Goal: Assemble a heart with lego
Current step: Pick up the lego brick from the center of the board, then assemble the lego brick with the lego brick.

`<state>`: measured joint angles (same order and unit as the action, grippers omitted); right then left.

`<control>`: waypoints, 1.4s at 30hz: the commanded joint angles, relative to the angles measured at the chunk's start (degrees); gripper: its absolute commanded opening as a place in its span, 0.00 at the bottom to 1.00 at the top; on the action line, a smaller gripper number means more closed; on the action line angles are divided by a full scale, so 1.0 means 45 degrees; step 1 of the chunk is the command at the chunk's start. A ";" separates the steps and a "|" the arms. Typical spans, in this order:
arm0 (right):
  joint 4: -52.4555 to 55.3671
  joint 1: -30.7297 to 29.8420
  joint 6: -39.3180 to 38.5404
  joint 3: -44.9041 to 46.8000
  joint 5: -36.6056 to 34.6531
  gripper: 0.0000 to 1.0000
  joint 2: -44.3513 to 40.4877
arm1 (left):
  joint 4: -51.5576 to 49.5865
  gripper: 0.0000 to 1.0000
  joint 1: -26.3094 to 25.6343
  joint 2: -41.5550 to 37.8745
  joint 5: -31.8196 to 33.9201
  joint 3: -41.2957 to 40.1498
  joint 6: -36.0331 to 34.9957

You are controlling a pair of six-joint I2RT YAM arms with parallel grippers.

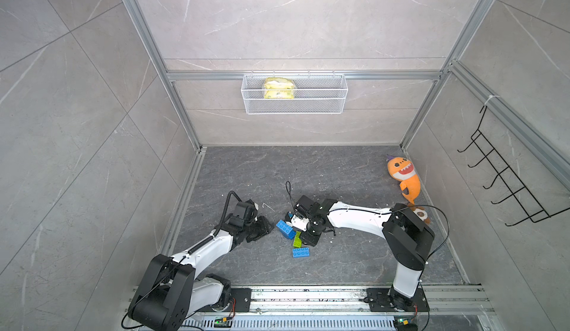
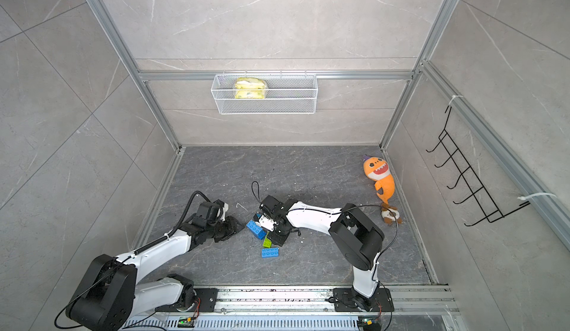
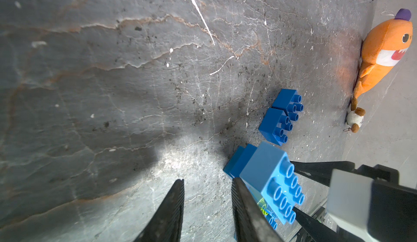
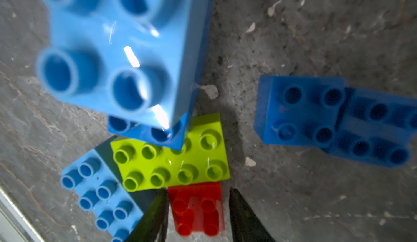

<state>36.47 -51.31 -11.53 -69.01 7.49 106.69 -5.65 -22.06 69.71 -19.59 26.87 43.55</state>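
The heart (image 4: 146,137) is a stepped clump with studs showing: a light blue brick (image 4: 112,49) over a darker blue one, a lime green brick (image 4: 171,161) and a small red brick (image 4: 196,209). It sits mid-bench, with the right fingers (image 4: 241,211) either side of the red brick; whether they press it I cannot tell. The left fingers (image 3: 176,202), to its left, are partly apart and empty. Two joined dark blue bricks (image 1: 285,229) lie just behind, one loose light blue brick (image 1: 301,252) just nearer. The bench (image 1: 339,172) is dark, scuffed and veined like stone; pale tiled walls (image 1: 92,128) surround it
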 commanded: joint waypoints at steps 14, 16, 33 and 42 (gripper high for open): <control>-0.0448 0.1496 0.1567 0.0672 0.0026 0.31 -0.2141 | 0.0352 0.39 0.0179 0.0092 -0.0187 0.0222 0.0140; -0.0353 0.1942 0.1743 0.0723 -0.0094 0.31 -0.2648 | 0.0431 0.39 0.0237 0.0087 -0.0123 0.0168 0.0180; -0.0150 0.1179 0.2073 0.0029 0.1517 0.31 -0.2668 | 0.3123 0.43 0.0386 0.0874 -0.1233 -0.0020 0.0788; 0.0149 -0.0245 0.2497 -0.0927 0.0824 0.31 -0.1428 | 0.4125 0.44 0.0364 0.1540 -0.2058 -0.0158 0.0749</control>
<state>35.59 -52.05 -2.04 -70.94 12.40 98.72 9.23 -20.58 75.64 -25.93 26.59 46.48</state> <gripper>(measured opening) 0.337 0.440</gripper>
